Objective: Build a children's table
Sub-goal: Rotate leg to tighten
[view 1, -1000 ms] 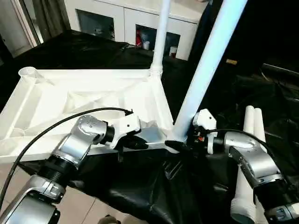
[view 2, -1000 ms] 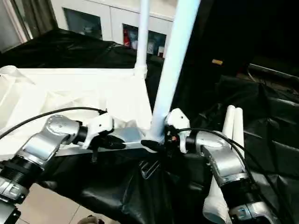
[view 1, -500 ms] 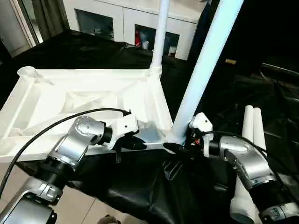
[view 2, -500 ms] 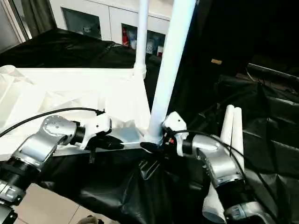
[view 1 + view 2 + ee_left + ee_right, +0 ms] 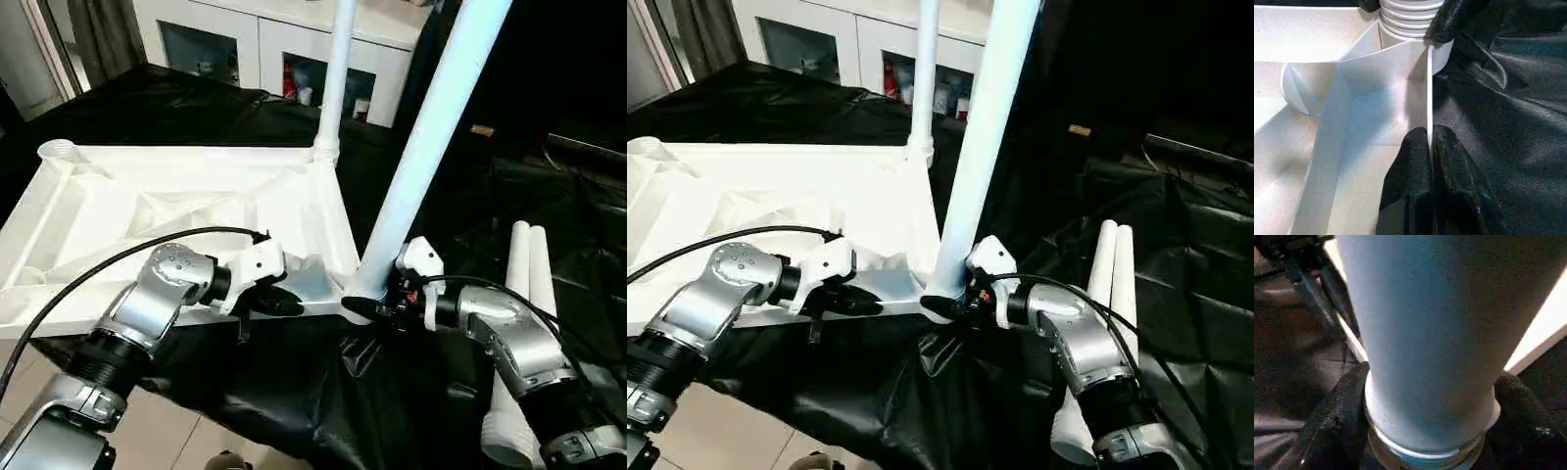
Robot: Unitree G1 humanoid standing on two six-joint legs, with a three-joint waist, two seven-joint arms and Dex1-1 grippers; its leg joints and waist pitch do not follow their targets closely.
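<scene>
The children's table top [image 5: 147, 206] lies upside down on black cloth, ribbed underside up. One white leg [image 5: 336, 78] stands in its far right corner socket. A second leg [image 5: 431, 147] rises, leaning right, from the near right corner. My right gripper [image 5: 367, 308] is at that leg's base, its fingers [image 5: 1337, 421] pressed on both sides of the tube [image 5: 1420, 333] just above its collar. My left gripper [image 5: 1430, 142] is shut on the thin near rim [image 5: 1429, 88] of the top, a short way left of that corner.
Two spare white legs [image 5: 519, 323] lie side by side on the black cloth beyond my right forearm. A white cabinet with glass doors [image 5: 265, 49] stands behind the table. The far left corner socket [image 5: 59, 152] is empty. Bare floor shows at the bottom left.
My right gripper has drawn its fingers in around the near leg's base. The left gripper has kept its hold on the rim.
</scene>
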